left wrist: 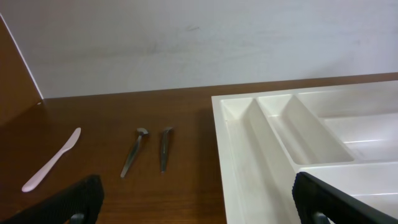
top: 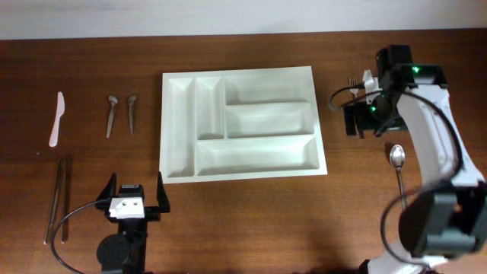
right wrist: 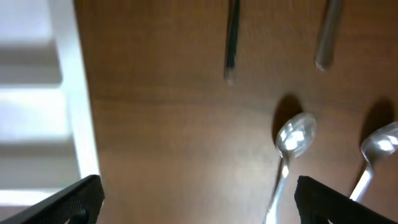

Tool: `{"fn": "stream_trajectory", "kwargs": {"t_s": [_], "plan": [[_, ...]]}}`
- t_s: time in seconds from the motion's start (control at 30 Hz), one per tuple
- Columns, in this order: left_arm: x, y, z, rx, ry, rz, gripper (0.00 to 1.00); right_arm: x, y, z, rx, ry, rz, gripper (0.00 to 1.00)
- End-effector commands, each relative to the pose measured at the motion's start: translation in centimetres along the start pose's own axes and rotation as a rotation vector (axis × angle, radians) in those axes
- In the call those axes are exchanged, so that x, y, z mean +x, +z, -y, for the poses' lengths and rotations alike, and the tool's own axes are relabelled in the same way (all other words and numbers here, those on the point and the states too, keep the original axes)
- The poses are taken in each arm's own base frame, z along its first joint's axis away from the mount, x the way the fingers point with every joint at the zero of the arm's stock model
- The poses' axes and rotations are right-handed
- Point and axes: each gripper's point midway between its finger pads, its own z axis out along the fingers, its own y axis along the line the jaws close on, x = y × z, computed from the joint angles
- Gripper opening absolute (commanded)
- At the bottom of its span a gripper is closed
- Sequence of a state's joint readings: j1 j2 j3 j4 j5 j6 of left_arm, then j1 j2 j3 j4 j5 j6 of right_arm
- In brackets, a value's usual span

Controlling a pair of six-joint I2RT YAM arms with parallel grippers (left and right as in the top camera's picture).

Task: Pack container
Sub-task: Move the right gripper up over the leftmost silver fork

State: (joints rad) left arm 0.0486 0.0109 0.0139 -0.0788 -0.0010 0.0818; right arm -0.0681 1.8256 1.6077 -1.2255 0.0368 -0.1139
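The container, a white cutlery tray [top: 245, 173], lies mid-table, and I see no cutlery in its compartments. It also shows in the left wrist view [left wrist: 239, 155] and at the left edge of the right wrist view [right wrist: 71, 93]. My left gripper [top: 137, 199] is open near the front edge, just left of the tray's front left corner; its fingers [left wrist: 196, 202] hold nothing. My right gripper [top: 359, 120] hovers right of the tray, open and holding nothing [right wrist: 196, 199]. Two metal spoons [right wrist: 295, 137] [right wrist: 379, 146] lie under it; one of them shows overhead [top: 397, 160].
A white plastic knife [top: 57, 118] [left wrist: 53, 160] and two short metal pieces [top: 111, 114] [top: 131, 113] lie left of the tray. Two long thin utensils [top: 57, 198] lie front left. Fork tines [top: 352, 81] show by the right arm. Two handles [right wrist: 231, 43] [right wrist: 328, 34] lie beyond the spoons.
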Motion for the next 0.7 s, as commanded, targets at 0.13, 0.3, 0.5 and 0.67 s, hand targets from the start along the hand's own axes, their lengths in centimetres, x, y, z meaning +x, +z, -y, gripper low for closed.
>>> {"fn": "stream_trajectory", "kwargs": {"t_s": [0.13,0.3,0.5,0.67], "plan": [[0.2,0.0,-0.1,-0.005,-0.01,-0.004,0.99,-5.8,2.2,0.3,-0.041,-0.051,0.062,0.99],[0.2,0.0,-0.1,-0.005,-0.01,-0.004,0.99,-8.5,3.1,1.6,-0.034,-0.015,0.093,0.99],[0.2,0.0,-0.1,-0.005,-0.01,-0.004,0.99,-9.4,4.0,3.2,-0.024,0.012,0.115,0.99],[0.2,0.0,-0.1,-0.005,-0.01,-0.004,0.99,-9.2,4.9,4.4,-0.034,0.079,0.102,0.99]]}}
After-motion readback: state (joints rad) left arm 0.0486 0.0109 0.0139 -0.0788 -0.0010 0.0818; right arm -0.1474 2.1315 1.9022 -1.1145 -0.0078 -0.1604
